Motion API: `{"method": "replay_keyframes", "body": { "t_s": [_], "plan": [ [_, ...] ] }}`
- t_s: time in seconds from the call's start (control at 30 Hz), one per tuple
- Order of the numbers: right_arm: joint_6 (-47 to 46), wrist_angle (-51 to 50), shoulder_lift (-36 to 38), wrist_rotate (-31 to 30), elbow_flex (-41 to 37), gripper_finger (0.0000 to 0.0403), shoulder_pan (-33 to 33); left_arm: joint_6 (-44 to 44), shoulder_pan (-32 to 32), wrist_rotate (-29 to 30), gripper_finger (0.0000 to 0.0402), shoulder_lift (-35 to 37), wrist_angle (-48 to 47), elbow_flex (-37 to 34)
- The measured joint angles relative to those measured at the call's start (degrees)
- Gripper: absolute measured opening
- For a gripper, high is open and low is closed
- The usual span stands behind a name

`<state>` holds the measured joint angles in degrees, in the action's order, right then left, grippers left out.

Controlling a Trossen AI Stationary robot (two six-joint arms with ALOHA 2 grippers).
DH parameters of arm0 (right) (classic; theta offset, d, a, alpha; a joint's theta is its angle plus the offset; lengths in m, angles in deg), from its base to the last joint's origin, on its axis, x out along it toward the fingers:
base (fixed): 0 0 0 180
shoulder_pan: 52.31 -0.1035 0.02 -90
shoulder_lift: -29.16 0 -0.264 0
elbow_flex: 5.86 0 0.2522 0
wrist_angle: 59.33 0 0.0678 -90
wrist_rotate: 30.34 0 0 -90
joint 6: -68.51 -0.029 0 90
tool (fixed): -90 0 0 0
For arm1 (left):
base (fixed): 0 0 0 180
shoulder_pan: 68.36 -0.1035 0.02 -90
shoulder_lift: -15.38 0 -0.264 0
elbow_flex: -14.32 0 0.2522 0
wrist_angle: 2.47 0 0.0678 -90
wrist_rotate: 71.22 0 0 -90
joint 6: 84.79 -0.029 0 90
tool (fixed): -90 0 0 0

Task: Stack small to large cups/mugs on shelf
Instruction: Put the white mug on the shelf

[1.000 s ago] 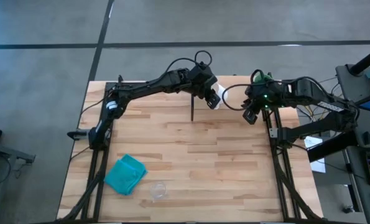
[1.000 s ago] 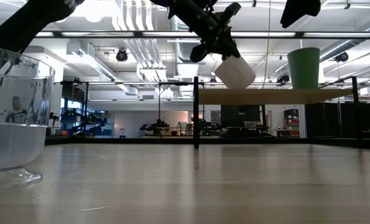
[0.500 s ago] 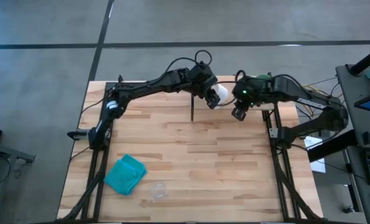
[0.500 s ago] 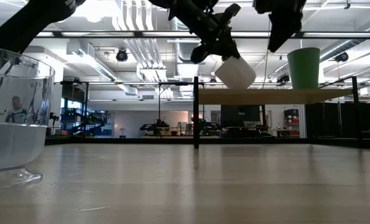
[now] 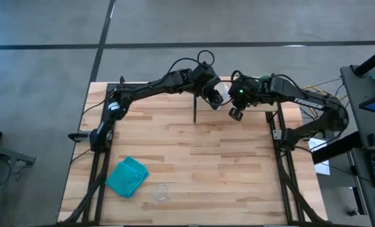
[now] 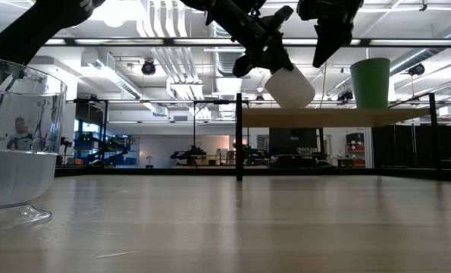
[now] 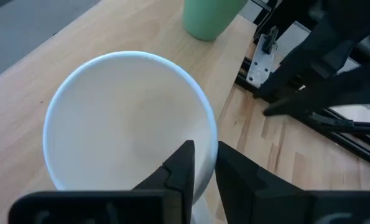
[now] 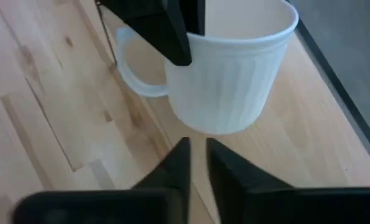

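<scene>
My left gripper (image 7: pixel 203 165) is shut on the white handled mug (image 6: pixel 289 85) and holds it tilted above the shelf (image 6: pixel 324 117), a light-wood board on black posts. The tall green cup (image 6: pixel 370 82) stands on its base on the shelf, to the right of the mug. My right gripper (image 8: pixel 197 155) is shut and hovers just right of the mug (image 8: pixel 234 68), touching nothing. The small clear cup (image 5: pixel 160 192) stands on the tabletop near the near edge. In the high view both grippers cover most of the mug. My left gripper pinches the white mug's rim (image 7: pixel 208 134), one finger (image 7: pixel 180 165) inside the mug and one outside its wall. The fingers come slanting down from the table's left. The mug is lifted clear of the shelf and tilted, with its base lower and to the right.
A teal folded cloth (image 5: pixel 127 176) lies on the tabletop near the near-left corner, beside the clear cup (image 6: pixel 17 144). The shelf's black post (image 5: pixel 195 108) stands at the far middle of the table. Bare wood lies between the shelf and the near edge.
My right gripper has moved toward the table's left, away from the green cup and close up to the held mug. The left gripper and the mug have stayed about where they were.
</scene>
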<state>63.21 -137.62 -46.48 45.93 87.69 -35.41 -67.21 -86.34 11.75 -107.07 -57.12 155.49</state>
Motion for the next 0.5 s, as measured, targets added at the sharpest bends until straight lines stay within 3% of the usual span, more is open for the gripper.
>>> {"method": "replay_keyframes", "body": {
  "t_s": [0.13,0.5],
  "plan": [
    [-0.46,1.31,-0.45,-0.07,0.00,0.0012,1.19,-0.42,-0.09,0.00,0.0047,0.04,0.06,0.13],
    [-1.23,1.30,-1.25,0.63,0.00,0.0008,2.28,-0.40,-0.13,0.00,0.0047,0.15,1.00,-0.06]
  ]
}}
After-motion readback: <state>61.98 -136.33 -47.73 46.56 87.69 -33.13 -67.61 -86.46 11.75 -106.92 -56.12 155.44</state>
